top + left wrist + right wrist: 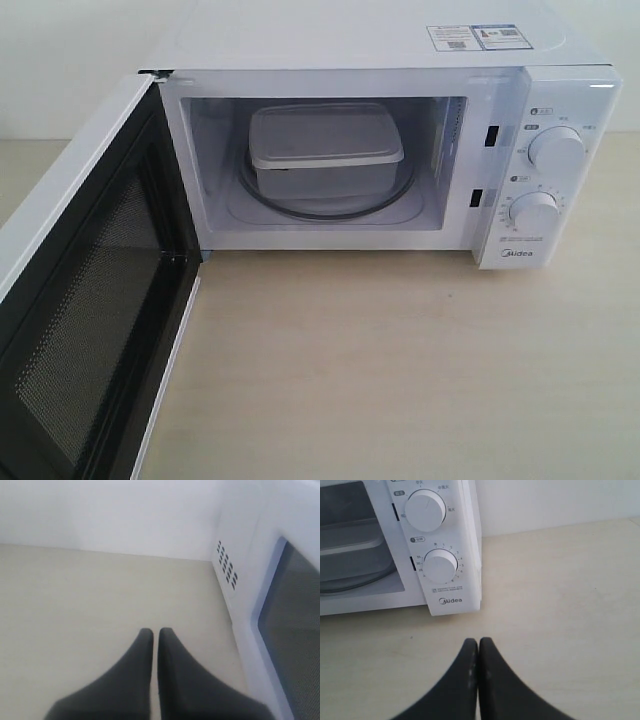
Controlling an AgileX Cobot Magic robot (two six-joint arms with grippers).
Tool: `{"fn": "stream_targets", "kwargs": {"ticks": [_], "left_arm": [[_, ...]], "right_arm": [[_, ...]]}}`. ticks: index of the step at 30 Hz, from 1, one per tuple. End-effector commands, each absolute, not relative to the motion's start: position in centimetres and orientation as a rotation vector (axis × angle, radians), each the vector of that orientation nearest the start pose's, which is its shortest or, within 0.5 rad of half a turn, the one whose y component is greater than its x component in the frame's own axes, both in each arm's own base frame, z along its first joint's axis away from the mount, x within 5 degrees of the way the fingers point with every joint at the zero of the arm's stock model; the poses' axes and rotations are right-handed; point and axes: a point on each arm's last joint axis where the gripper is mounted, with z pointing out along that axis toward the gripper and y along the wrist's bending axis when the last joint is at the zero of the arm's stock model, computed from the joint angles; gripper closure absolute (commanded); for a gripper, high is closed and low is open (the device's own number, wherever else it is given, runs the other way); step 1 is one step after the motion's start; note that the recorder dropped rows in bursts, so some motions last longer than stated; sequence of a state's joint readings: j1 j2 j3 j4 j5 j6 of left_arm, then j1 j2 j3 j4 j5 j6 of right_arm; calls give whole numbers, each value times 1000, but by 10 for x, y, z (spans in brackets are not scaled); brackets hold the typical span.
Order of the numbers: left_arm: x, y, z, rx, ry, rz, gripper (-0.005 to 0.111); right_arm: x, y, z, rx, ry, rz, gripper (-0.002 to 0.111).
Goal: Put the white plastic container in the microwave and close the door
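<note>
The white plastic container (325, 150) is a translucent box with rounded corners under a flat rimmed lid. It sits inside the microwave (400, 40), on the glass turntable (400, 196). The door (90, 300) stands wide open to the left, showing its black perforated-mesh inner face. Two smooth round dials (557, 150) are stacked on the right panel, and stickers (480, 37) lie on the flat top. The oven rests on a pale matte table (400, 370). The left gripper (155, 631) hangs over bare tabletop near the vent slots (227, 565); its dark tapered fingers are drawn together, holding nothing. The right gripper (478, 641) — fingers pressed together, empty — is above the table before the dial panel.
</note>
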State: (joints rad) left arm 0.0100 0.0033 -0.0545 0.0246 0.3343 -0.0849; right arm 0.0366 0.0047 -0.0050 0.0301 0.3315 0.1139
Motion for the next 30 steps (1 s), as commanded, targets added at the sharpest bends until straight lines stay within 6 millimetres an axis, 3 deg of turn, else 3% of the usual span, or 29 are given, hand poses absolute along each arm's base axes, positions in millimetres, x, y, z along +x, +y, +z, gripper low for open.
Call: {"fn": "stream_targets", "kwargs": {"ticks": [1,7,13,30], "left_arm": [[40,1,244,-43,1730,-18,102],[18,1,296,-28,1624,-4,102],[2,1,326,-33,1527,-24,102],[-3,-2,336,-47,1487,-95,102]], "right_arm": [[54,3,184,88,1805,127,108],[54,3,184,88,1805,127,108],[54,3,184,88,1805,127,108],[54,3,184,88,1805,127,108]]}}
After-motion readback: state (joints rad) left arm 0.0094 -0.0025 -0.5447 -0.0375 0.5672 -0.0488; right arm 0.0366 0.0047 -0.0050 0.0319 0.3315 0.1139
